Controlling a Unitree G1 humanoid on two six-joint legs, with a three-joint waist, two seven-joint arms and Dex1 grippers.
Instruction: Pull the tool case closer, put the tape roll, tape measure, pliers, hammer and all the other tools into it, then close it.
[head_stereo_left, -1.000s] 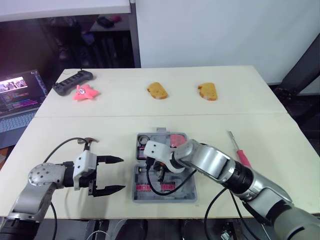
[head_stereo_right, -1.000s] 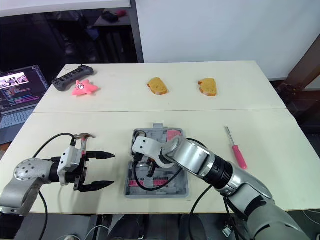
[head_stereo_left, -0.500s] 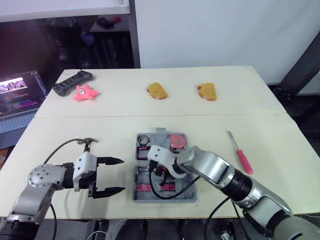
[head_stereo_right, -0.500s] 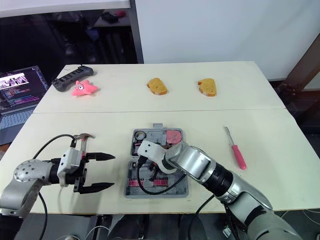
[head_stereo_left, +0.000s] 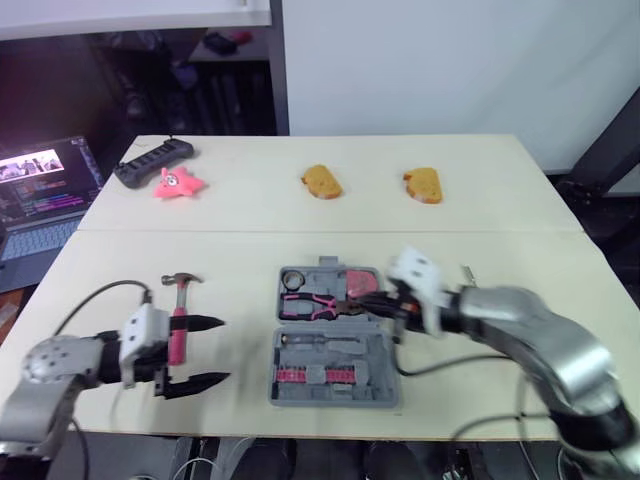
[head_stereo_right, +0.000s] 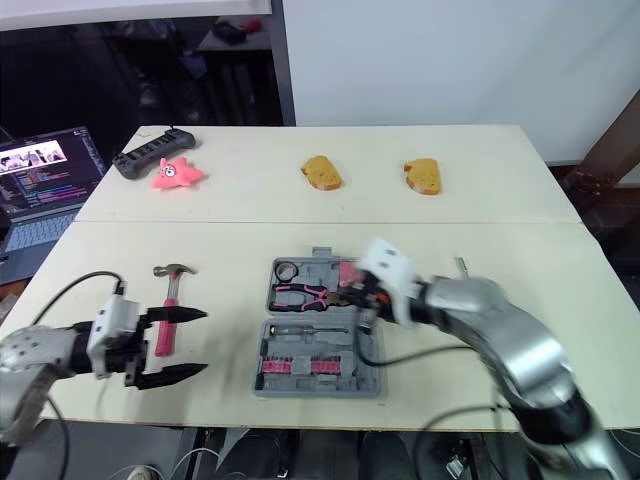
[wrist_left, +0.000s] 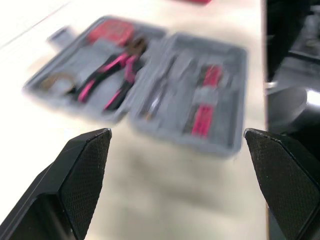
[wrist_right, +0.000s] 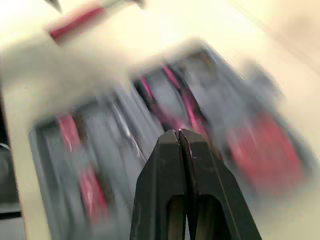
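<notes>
Tool case (head_stereo_left: 330, 397) lies open nr the front edge of the surface (head_stereo_left: 240, 258), approx centre, both halves flat, hinge running L–R. Far half holds tape roll (head_stereo_left: 293, 277), pliers (head_stereo_left: 312, 300) & red tape measure (head_stereo_left: 357, 282). Near half has a row of pink bit holders (head_stereo_left: 310, 376).

Hammer (head_stereo_left: 177, 342) lies on the surface L of the case, head pointing away from the robot, w/ bare top between it & the case.

L tool (head_stereo_left: 225, 350) hovers low beside the hammer grip, fingers spread wide, holding nothing. Not touching the grip.

R tool (wrist_right: 179, 137) is over the case's R side by the tape measure, fingers pressed together, nothing between them.

Screwdriver (head_stereo_right: 459, 266) is mostly hidden behind the R arm.

The strip between case & seam is bare. Back half has 2 bread slices (head_stereo_left: 321, 181) (head_stereo_left: 423, 186), a pink star toy (head_stereo_left: 177, 182) & a power strip (head_stereo_left: 152, 163) nr the back-L corner.

Laptop (head_stereo_left: 45, 195) sits off the L edge; screen text too small to read.
</notes>
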